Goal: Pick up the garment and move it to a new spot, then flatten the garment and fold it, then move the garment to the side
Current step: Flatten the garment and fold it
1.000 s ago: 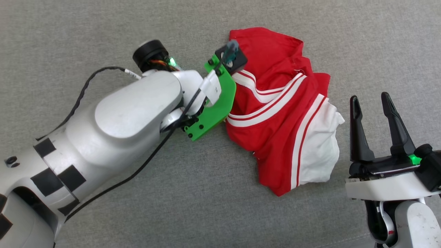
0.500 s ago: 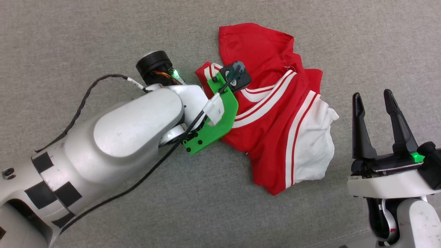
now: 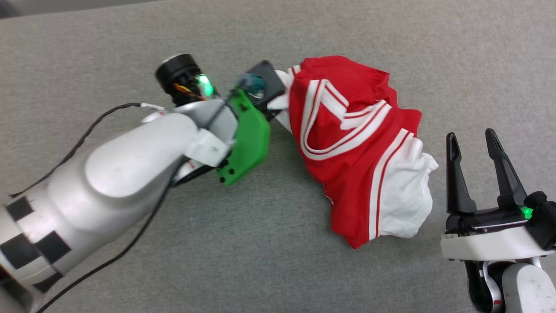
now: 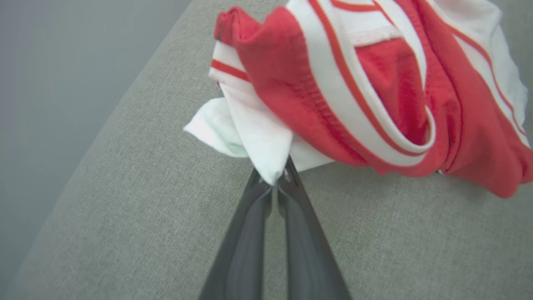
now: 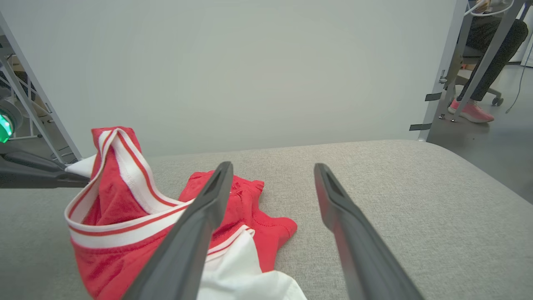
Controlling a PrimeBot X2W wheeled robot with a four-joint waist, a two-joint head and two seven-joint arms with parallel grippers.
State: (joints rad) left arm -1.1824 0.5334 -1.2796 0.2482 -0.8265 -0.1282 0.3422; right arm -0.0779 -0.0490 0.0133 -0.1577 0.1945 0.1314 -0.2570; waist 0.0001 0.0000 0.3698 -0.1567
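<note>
The garment [image 3: 352,143] is a crumpled red shirt with white sleeves and red-and-white striped trim, lying on the grey cushion. My left gripper [image 4: 277,183] is shut on a white fold of the garment [image 4: 266,141] at its left edge, and that edge is lifted off the cushion. In the head view the left gripper [image 3: 278,102] sits at the garment's upper left, behind the green wrist plate. My right gripper [image 3: 475,143] stands open just right of the garment, holding nothing. From the right wrist, the raised striped hem of the garment [image 5: 120,196] stands left of the right gripper [image 5: 272,168].
The grey cushion [image 3: 217,252] stretches around the garment, with its far edge [image 5: 333,146] before a pale wall. A metal frame post [image 5: 445,71] stands at the right. Beyond it a seated person's leg and pink shoe [image 5: 470,110] rest on the floor.
My left gripper has shut on the garment's white fold and lifted its left edge, pulling the striped trim upright. The head camera has shifted. The right gripper has stayed open in place.
</note>
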